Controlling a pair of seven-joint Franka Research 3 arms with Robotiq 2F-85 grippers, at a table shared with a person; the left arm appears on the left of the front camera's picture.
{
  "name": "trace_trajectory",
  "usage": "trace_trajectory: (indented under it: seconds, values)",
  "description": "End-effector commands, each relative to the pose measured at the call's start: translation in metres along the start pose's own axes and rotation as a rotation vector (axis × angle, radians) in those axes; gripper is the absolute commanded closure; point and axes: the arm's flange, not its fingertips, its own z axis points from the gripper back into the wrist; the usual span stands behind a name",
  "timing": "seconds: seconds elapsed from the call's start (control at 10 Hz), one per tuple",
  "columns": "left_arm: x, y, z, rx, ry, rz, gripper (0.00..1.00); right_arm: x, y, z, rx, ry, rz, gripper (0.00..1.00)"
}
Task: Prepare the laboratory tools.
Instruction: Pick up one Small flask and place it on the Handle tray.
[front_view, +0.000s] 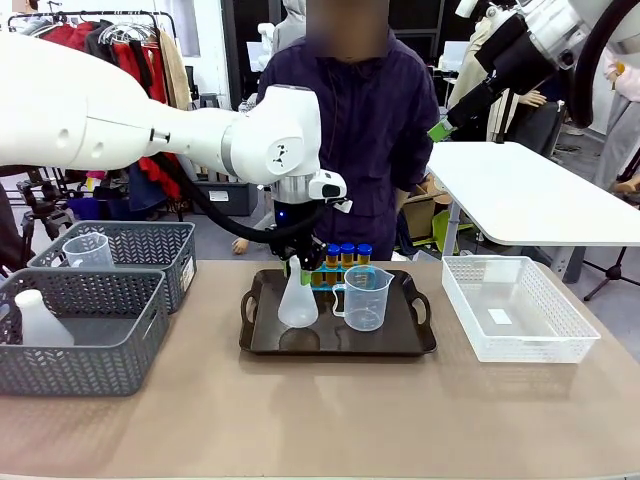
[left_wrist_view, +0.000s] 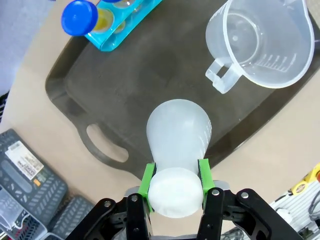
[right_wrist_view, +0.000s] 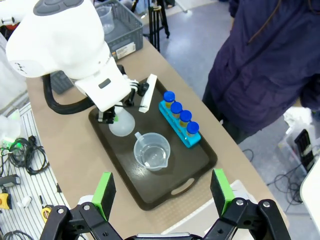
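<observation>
Left gripper (front_view: 297, 266): you have it clamped on the flask (front_view: 298, 300) neck from straight above, in the front view; a top grip keeps the flask upright on the tray (front_view: 400, 345).
Flask position: left half of the tray, base on or just above the tray floor; you cannot tell which from this view.
Jug (front_view: 364, 298): just right of the flask, handle turned toward it, near but apart.
Tubes (front_view: 348, 254): blue-capped, standing in the rack (front_view: 322, 279) at the tray's far edge, behind flask and jug.
Surroundings: two grey baskets (front_view: 150, 240) at the robot's left, one with a second jug, the nearer with a white bottle; white basket (front_view: 560, 335) at the right; a person beyond the table.
Left wrist view: green pads (left_wrist_view: 146, 181) pinch the flask (left_wrist_view: 179, 137) neck on both sides, just under its white top; the body is over the tray (left_wrist_view: 150, 75) floor near a handle cut-out.
Obstruction: the jug (left_wrist_view: 262, 42) handle points at the flask, so watch that side; rack (left_wrist_view: 120, 30) well clear.
Right wrist view: right gripper (right_wrist_view: 164, 195) spread wide and empty, high above the table.
Layout below: flask (right_wrist_view: 121, 124), jug (right_wrist_view: 151, 151) and four tubes (right_wrist_view: 180, 115) all on the tray (right_wrist_view: 200, 165).
</observation>
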Motion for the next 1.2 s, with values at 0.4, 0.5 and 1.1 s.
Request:
trace_trajectory:
  seconds: [0.4,0.5,1.1]
  values:
    - [0.002,0.004,-0.023,0.035,-0.035,0.001,1.00,0.000,0.000,0.001,0.003,-0.005,0.001,0.00]
    - [0.002,0.005,-0.023,0.042,-0.034,0.002,1.00,0.000,0.000,0.001,0.003,-0.005,0.001,0.00]
    - [0.005,0.007,-0.024,0.045,-0.041,-0.009,0.18,0.000,0.000,0.001,0.003,-0.005,0.001,0.00]
